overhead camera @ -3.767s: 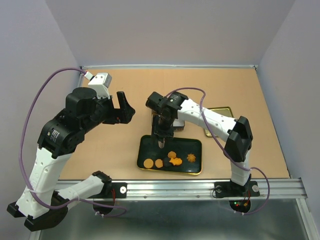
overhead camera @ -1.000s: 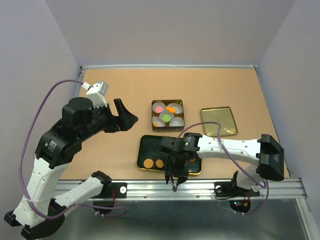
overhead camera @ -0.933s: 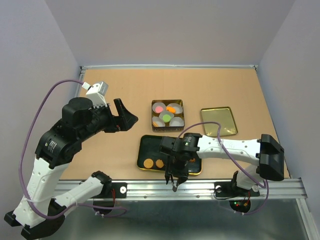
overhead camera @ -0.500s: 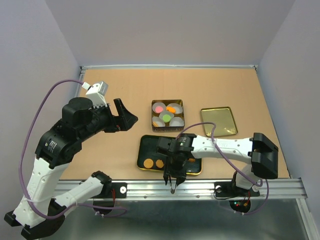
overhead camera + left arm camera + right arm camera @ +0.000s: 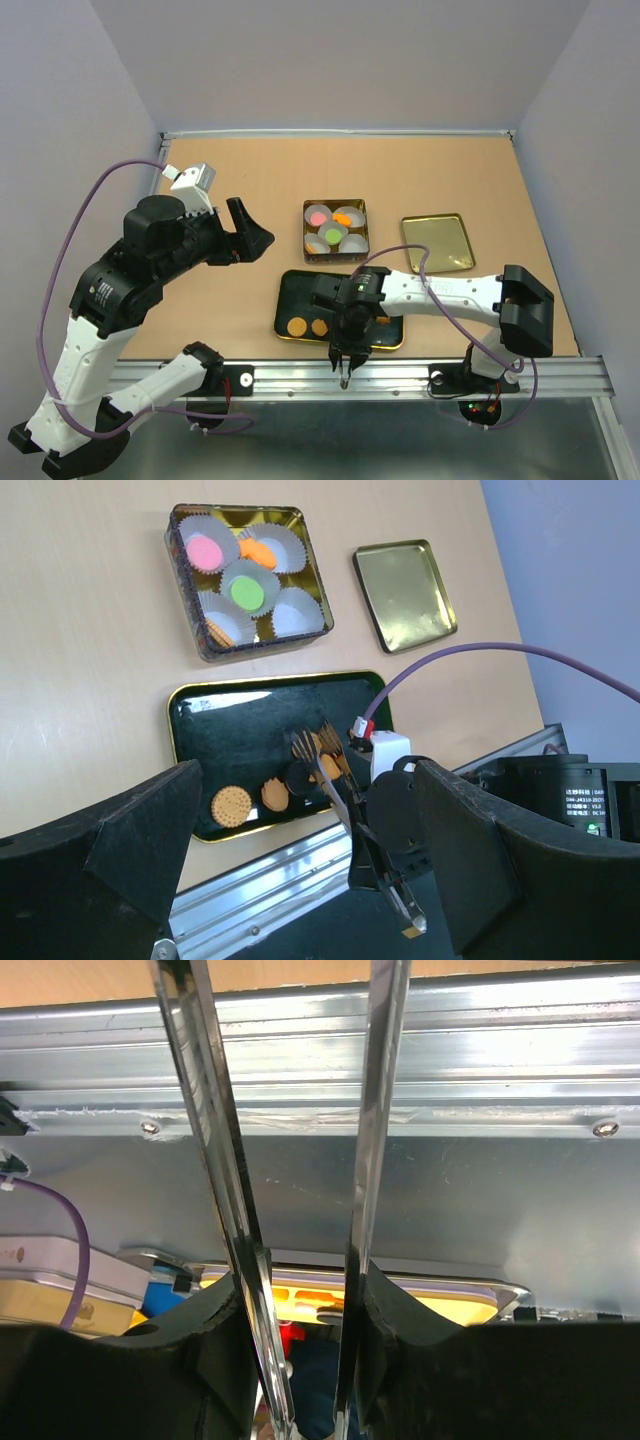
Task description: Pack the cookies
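Observation:
The cookies lie in two places. Pink [image 5: 318,215], orange and green [image 5: 247,588] ones sit in paper cups inside the square tin [image 5: 335,231]. Tan [image 5: 231,806], orange [image 5: 319,326] and dark [image 5: 299,777] ones rest on the black tray [image 5: 298,291]; my right arm hides others there. My right gripper [image 5: 343,378] points past the tray's near edge over the metal rail [image 5: 480,1060]. Its thin fingers [image 5: 215,1140] stand apart with nothing between them. Raised left of the tin, my left gripper [image 5: 245,232] is wide open and empty.
A gold lid [image 5: 437,243] lies flat to the right of the tin. The aluminium rail [image 5: 300,378] runs along the table's near edge, with a drop in front of it. Purple cables loop from both arms.
Nearly four seconds ago my right gripper hung over the tin and tray's far edge; it now points over the rail. In the last second it drifted slightly left and its fingers narrowed. The left arm held still.

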Robot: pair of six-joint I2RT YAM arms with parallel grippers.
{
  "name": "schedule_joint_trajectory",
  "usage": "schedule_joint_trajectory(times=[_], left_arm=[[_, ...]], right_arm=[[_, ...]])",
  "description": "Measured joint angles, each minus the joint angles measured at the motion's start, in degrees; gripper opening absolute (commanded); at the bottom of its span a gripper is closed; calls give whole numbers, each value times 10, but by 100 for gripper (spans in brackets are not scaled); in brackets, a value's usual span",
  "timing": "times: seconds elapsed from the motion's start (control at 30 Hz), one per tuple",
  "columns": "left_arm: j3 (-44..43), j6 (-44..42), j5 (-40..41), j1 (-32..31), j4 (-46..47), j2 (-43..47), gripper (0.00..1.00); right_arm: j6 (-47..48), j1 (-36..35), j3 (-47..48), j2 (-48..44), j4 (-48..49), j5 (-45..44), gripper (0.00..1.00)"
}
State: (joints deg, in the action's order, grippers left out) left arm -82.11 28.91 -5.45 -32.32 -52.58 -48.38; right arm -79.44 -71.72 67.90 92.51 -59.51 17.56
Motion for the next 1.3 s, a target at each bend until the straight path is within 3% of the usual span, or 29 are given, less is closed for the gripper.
schedule_joint_trajectory(times=[0.37,1.03,1.3], left_arm=[[0,-2,0,0,1,-11,99],[-23,-14,0,0,-1,-29,99],[-45,-30,10,0,-12,-38,99]], right_arm=[[0,17,73,-20,-43,-39,38],[89,151,264,1,-141,-108,37],[138,204,284,36,-148,-111,37]])
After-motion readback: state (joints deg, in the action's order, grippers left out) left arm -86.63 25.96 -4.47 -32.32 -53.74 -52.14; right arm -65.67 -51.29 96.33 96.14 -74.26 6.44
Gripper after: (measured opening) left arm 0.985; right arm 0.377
